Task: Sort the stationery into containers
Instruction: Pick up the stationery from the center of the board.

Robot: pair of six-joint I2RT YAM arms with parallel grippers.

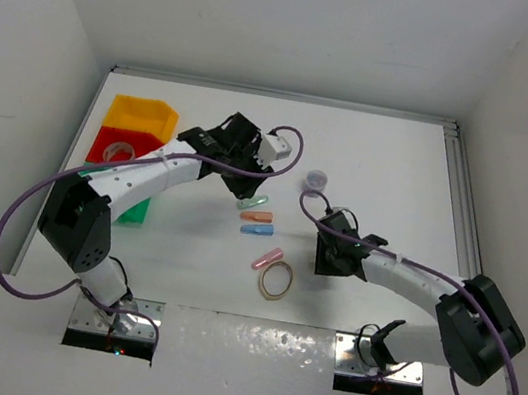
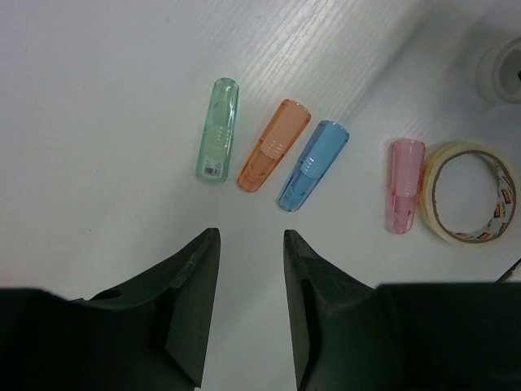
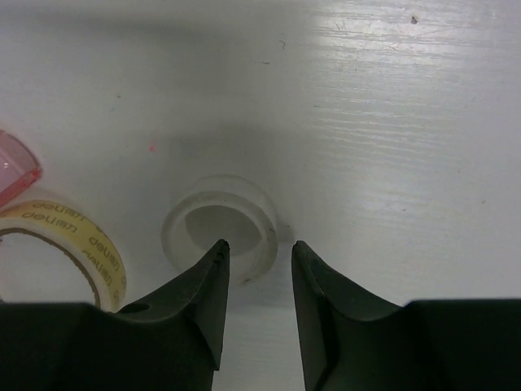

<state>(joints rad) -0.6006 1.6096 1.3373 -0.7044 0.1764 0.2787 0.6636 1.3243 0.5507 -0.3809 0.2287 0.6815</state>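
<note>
Tape roll [image 3: 91, 244] with repeated brown lettering, unreadable, green capsule [image 2: 217, 130] with tiny white sticker, left jaws and right jaws partly open, empty.

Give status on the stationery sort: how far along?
Early. Done: one greyish ring in the red bin. In hand: nothing gripped. The right gripper hovers at the small whitish ring, jaws open. The left gripper, jaws open, hangs near the green capsule. Left: both of those, plus orange capsule, blue capsule, pink capsule, tape roll, small grey-purple cylinder.
</note>
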